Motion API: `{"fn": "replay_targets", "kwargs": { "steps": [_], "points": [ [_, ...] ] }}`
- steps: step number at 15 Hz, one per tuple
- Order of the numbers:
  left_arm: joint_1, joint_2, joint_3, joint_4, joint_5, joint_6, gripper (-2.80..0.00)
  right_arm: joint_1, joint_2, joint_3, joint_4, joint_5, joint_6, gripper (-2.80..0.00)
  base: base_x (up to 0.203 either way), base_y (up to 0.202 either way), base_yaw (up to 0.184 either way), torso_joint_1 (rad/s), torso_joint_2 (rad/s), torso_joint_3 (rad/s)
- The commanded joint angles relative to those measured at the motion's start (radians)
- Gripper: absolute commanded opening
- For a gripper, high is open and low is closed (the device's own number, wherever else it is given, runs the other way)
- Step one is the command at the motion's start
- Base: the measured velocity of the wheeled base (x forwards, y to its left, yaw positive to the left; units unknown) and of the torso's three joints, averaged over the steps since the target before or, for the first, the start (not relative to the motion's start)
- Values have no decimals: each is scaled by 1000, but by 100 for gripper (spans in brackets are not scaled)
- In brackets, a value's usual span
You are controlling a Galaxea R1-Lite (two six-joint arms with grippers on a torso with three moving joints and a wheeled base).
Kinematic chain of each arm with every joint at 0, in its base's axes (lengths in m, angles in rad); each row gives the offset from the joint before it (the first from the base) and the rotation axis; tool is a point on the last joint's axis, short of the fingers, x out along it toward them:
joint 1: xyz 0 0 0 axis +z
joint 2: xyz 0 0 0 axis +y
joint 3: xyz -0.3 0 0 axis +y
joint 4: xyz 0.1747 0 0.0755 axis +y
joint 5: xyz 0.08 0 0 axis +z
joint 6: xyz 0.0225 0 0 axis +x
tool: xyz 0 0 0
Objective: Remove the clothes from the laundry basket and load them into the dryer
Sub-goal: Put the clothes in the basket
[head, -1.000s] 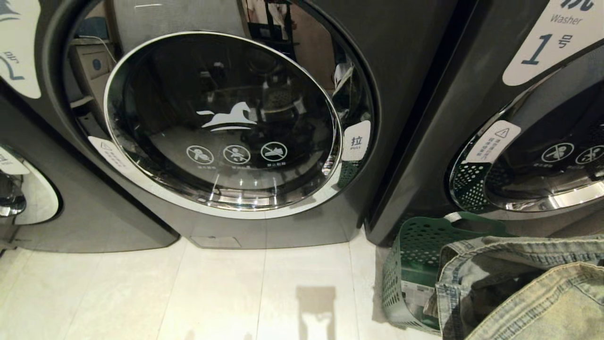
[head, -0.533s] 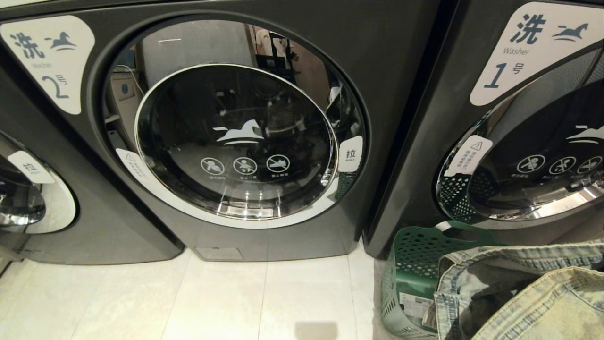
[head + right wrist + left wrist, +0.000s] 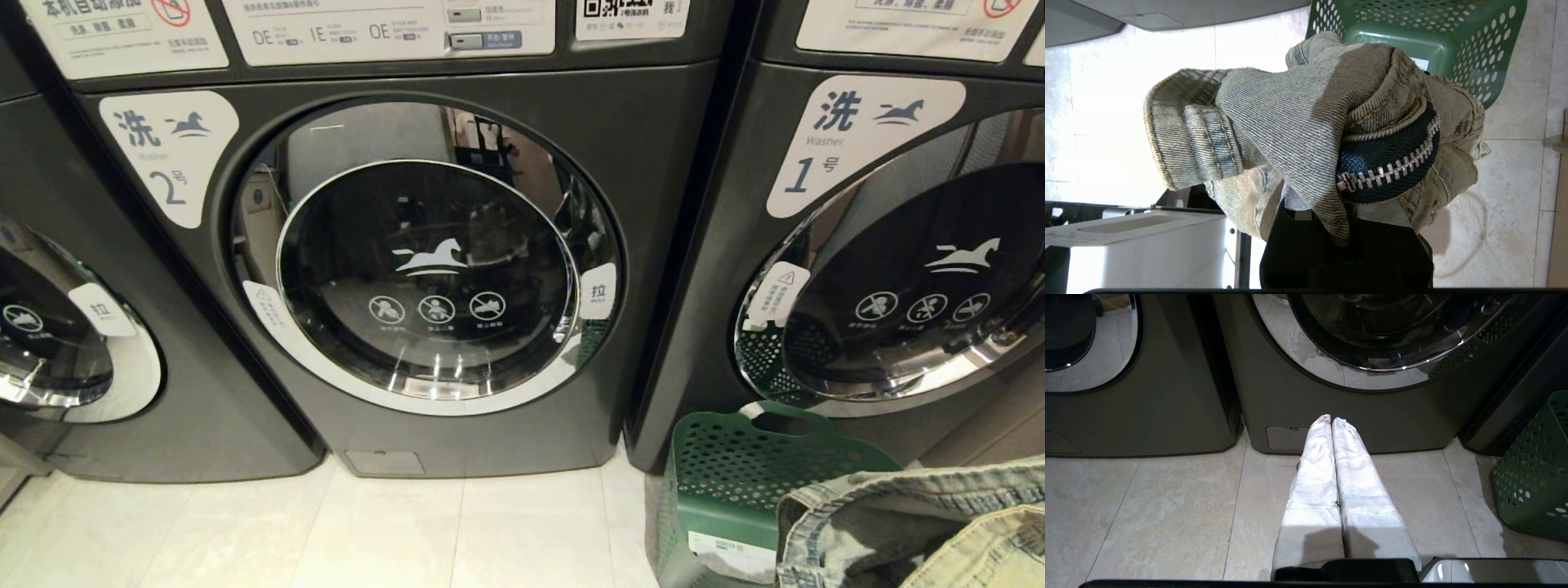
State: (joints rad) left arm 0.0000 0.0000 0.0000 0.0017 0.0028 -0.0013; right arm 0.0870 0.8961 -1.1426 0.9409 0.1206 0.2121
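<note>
The clothes (image 3: 1306, 134), a bundle of faded denim with a metal zipper, are lifted over the green laundry basket (image 3: 735, 482), which stands on the tiled floor (image 3: 408, 531) before washer number 1 (image 3: 882, 245). The right gripper (image 3: 1331, 212) is clamped on this denim, its fingers hidden under the fabric. The left gripper (image 3: 1332, 420) hangs low before washer number 2 (image 3: 424, 278), white fingers (image 3: 1314, 473) pressed together, holding nothing.

The laundry basket (image 3: 735, 482) stands on the floor (image 3: 408, 531) before the right washer (image 3: 882, 269); the clothes (image 3: 914, 531) hang just before it.
</note>
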Motion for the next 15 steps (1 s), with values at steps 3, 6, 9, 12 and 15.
{"fn": "replay_targets", "kwargs": {
  "steps": [3,6,9,12,15],
  "points": [
    [0,0,2,0,0,0,-280,0,-8,14,2,4,6,-280,0,0,0,5,0,200],
    [0,0,2,0,0,0,-280,0,-5,12,1,2,9,-280,0,0,0,1,4,201],
    [0,0,2,0,0,0,-280,-1,-9,12,3,-4,10,-280,0,0,0,4,3,184],
    [0,0,2,0,0,0,-280,3,4,13,2,-16,-8,-280,0,0,0,4,2,63],
    [0,1,1,0,0,0,-280,3,6,37,3,-21,-94,-280,0,0,0,0,0,0]
  ]
}}
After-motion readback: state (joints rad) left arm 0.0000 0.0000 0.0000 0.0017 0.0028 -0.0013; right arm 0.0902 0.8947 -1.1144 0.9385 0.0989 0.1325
